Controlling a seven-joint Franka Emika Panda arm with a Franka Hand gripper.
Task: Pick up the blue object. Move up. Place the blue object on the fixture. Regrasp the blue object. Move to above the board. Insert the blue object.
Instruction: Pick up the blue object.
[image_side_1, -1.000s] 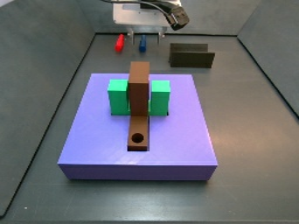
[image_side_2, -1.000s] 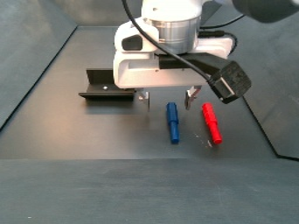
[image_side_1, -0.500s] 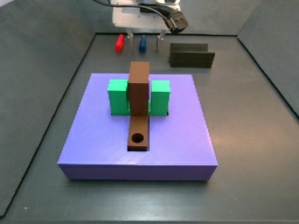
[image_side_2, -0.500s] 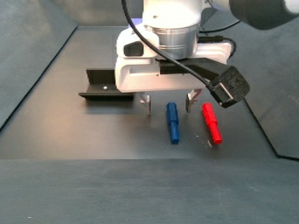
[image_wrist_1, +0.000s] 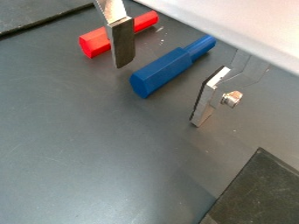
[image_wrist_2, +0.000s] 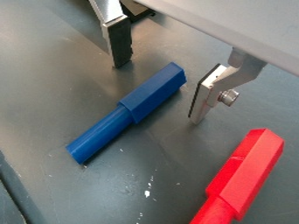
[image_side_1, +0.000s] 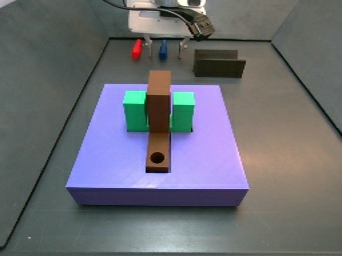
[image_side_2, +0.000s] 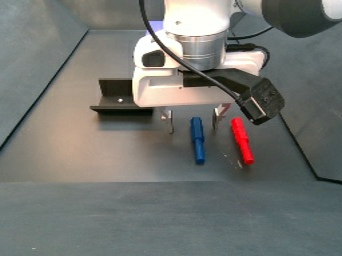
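The blue object (image_wrist_1: 170, 67) is a slim blue peg lying flat on the dark floor; it shows in both wrist views (image_wrist_2: 128, 111) and both side views (image_side_2: 197, 139) (image_side_1: 163, 47). My gripper (image_wrist_1: 162, 80) is open, lowered over the peg's thicker end, one finger on each side and neither touching it. It also shows in the other wrist view (image_wrist_2: 162, 88) and a side view (image_side_2: 194, 117). The fixture (image_side_2: 120, 98) (image_side_1: 218, 64) stands to one side of the gripper. The lavender-blue board (image_side_1: 160, 150) carries two green blocks (image_side_1: 136, 111) and a brown bar (image_side_1: 159, 120).
A red peg (image_side_2: 242, 140) lies beside the blue one, also seen in the wrist views (image_wrist_2: 242, 179) (image_wrist_1: 112, 35) and a side view (image_side_1: 136, 47). Grey walls (image_side_2: 47, 90) enclose the floor.
The gripper has come down a little over the blue peg, its fingers now straddling it. The pegs have not moved.
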